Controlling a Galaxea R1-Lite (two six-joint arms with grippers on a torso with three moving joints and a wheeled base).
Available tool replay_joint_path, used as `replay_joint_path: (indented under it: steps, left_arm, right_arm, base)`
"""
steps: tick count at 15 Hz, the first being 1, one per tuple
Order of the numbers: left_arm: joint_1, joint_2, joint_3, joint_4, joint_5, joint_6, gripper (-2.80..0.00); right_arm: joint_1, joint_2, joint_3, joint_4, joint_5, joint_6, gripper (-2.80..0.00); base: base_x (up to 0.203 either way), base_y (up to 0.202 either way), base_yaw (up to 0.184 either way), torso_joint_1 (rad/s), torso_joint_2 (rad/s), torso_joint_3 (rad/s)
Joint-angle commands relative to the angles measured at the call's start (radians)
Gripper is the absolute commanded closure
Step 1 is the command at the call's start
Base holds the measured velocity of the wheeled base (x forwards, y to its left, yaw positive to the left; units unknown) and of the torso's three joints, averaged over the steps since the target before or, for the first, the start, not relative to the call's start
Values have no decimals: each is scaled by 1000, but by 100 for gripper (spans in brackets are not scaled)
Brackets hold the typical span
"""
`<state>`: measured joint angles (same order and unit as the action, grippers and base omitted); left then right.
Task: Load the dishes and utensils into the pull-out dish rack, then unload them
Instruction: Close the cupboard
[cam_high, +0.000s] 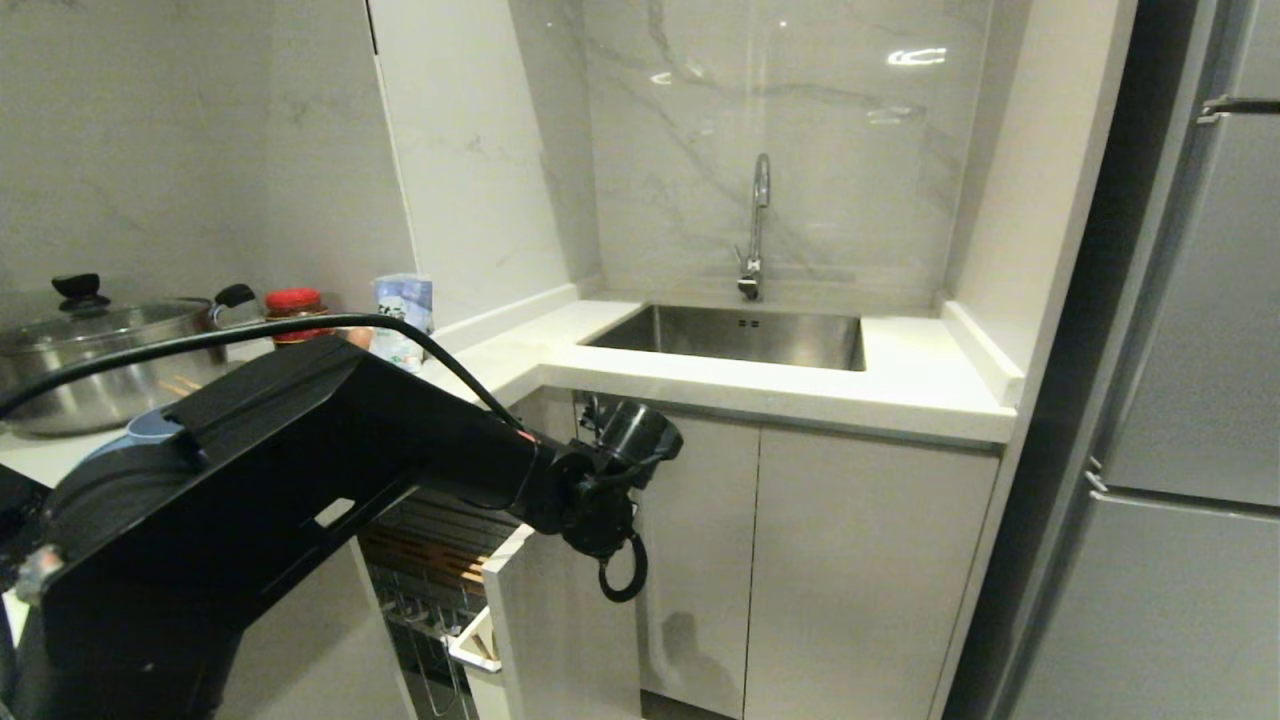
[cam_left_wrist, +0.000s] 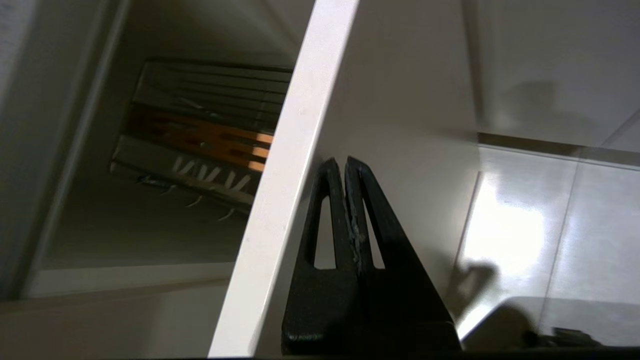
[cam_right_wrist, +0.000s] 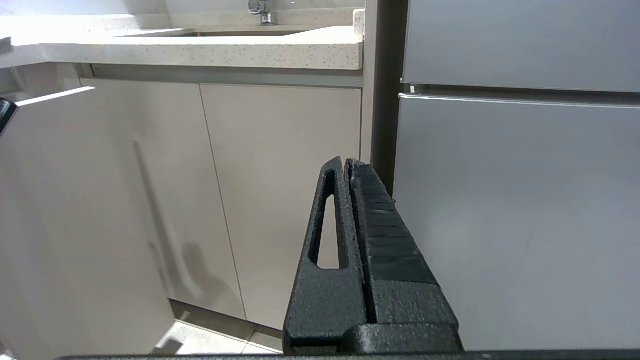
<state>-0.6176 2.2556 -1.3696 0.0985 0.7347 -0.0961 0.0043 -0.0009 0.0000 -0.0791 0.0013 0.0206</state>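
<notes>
The pull-out dish rack (cam_high: 440, 560) stands partly pulled out under the counter. Its wire basket and slotted wooden bar (cam_left_wrist: 200, 137) show no dishes on them. My left gripper (cam_left_wrist: 345, 162) is shut on nothing. Its tips lie close against the outer face of the rack's pale cabinet front (cam_left_wrist: 400, 100), just beside that front's top edge (cam_left_wrist: 285, 175). My left arm (cam_high: 300, 470) fills the lower left of the head view. A bit of a blue dish (cam_high: 150, 425) shows on the counter behind it. The utensils are hidden. My right gripper (cam_right_wrist: 346, 162) is shut and parked low, facing the cabinet doors.
A steel pot (cam_high: 90, 360) with a lid, a red-lidded jar (cam_high: 295, 303) and a small bag (cam_high: 405, 305) stand on the left counter. The steel sink (cam_high: 740, 335) and faucet (cam_high: 757, 225) lie behind. A grey fridge (cam_high: 1190, 400) bounds the right side.
</notes>
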Motion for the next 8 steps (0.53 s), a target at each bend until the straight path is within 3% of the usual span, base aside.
replay_joint_path:
  steps: [1, 8]
  left_arm:
    - [49, 13, -13, -11, 38, 24, 0]
    - [210, 48, -98, -13, 52, 78, 0]
  right_arm:
    - [0, -1, 26, -1, 0, -1, 0]
    - [0, -1, 26, -1, 0, 0, 0]
  base:
    - [0, 0, 0, 0, 0, 0]
    - [0, 0, 0, 0, 0, 0]
